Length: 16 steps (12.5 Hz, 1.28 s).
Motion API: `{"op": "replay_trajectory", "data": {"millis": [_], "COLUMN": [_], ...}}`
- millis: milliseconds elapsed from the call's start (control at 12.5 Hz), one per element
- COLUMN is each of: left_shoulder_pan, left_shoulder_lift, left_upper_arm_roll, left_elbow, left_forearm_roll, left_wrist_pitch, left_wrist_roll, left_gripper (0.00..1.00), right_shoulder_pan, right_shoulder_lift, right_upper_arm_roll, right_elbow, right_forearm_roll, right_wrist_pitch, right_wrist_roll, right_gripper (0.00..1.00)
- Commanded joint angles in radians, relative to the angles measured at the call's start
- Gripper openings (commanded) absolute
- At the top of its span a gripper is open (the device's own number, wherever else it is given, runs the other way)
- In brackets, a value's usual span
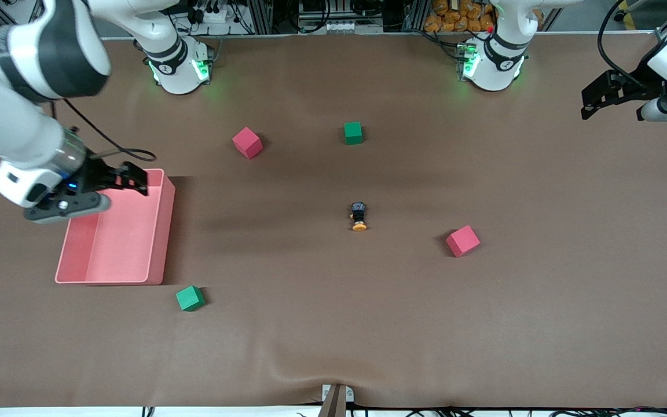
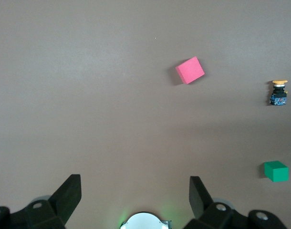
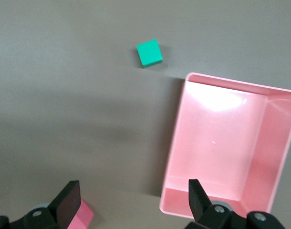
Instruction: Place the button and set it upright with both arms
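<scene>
1. I am holding my left end effector (image 1: pixel 591 99) up over the table (image 1: pixel 542 324) at the left arm's end, close to the edge where my bases stand; its fingers (image 2: pixel 69 195) are standing spread wide and gripping nothing.
2. I am holding my right end effector (image 1: pixel 136 178) over the corner of the pink bin (image 1: pixel 160 231) nearest my bases, at the right arm's end of the table; its fingers (image 3: pixel 68 202) are likewise standing wide apart with nothing between them.
3. The button (image 1: pixel 359 216) is lying on its side around the middle of the table, clear of everything, its black body toward the bases' edge and its orange cap pointing toward the front camera's edge. My left wrist camera is also seeing it (image 2: pixel 278 92).
4. The nearer red cube (image 1: pixel 462 241) is sitting beside the button, toward the left arm's end and a little closer to the front edge.
5. The farther green cube (image 1: pixel 353 132) is sitting between the button and the bases' edge.
6. The farther red cube (image 1: pixel 247 142) is sitting beside that green cube, toward the right arm's end.
7. The nearer green cube (image 1: pixel 190 298) is sitting just off the bin's front corner, closer to the front edge.
8. The bin is sitting with its opening up and nothing inside.
</scene>
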Motion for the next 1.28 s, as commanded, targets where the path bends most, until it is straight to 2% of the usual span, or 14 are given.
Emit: {"op": "replay_trajectory", "data": {"millis": [0, 161, 482, 803, 1204], "left_shoulder_pan": [0.007, 0.007, 0.008, 0.011, 0.011], "left_shoulder_lift": [0.004, 0.004, 0.004, 0.004, 0.004], "left_upper_arm_roll": [-0.005, -0.005, 0.001, 0.004, 0.004], "left_elbow": [0.018, 0.018, 0.023, 0.031, 0.031], "left_forearm_roll": [-0.001, 0.001, 0.001, 0.001, 0.001], "left_wrist_pitch": [-0.015, -0.015, -0.015, -0.015, -0.015], "left_wrist_roll": [0.001, 0.002, 0.008, 0.011, 0.013], "left_gripper": [1.00, 1.00, 1.00, 1.00, 1.00], "right_shoulder_pan": [-0.122, -0.180, -0.182, -0.200, -0.186], "right_shoulder_lift": [-0.042, -0.040, -0.054, -0.109, -0.096], "right_upper_arm_roll": [0.059, 0.079, 0.070, 0.057, 0.009], "right_elbow": [-0.004, 0.097, 0.202, 0.204, 0.271], "right_forearm_roll": [-0.015, -0.015, -0.020, -0.020, -0.013], "right_wrist_pitch": [-0.066, -0.184, -0.361, -0.428, -0.476], "right_wrist_roll": [-0.071, -0.074, -0.066, -0.060, -0.049], "right_gripper": [1.00, 1.00, 1.00, 1.00, 1.00]}}
